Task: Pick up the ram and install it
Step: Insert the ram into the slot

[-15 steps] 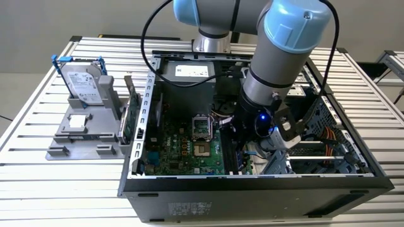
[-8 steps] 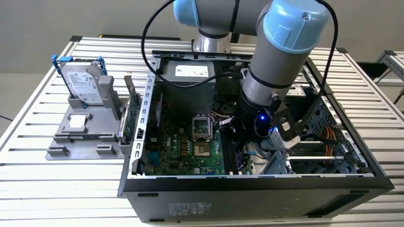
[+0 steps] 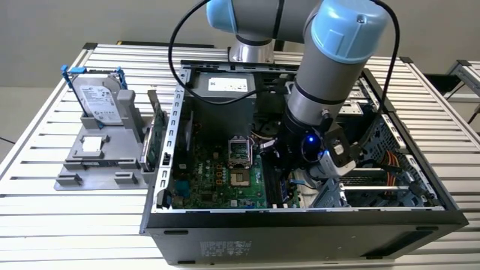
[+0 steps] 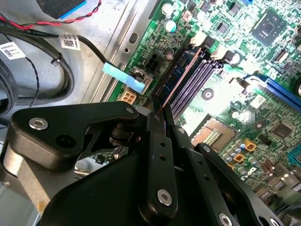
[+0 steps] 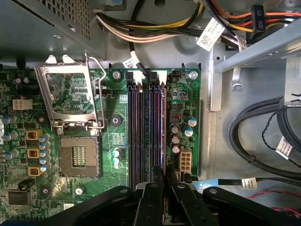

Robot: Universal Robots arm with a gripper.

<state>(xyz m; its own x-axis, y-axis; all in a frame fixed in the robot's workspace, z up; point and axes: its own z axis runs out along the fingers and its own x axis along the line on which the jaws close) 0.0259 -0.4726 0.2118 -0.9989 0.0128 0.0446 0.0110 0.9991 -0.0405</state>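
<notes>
Looking at the exterior view, I have the gripper low inside the open computer case, over the motherboard. Second wrist view: fingers clamped on the ram, edge-on, running away from the fingertips along the outermost memory slot. First wrist view: slots straight ahead of the gripper. Risk, I judge: slight tilt jams one end against a latch.

Ram: long thin stick, seen edge-on in second wrist view as narrow copper-brown line with dark blue face beside it. Runs diagonally from frame centre to upper right. Stands on edge in outermost memory slot, beside purple slots. In first wrist view, ram is thin vertical line, lower centre of frame.
</notes>
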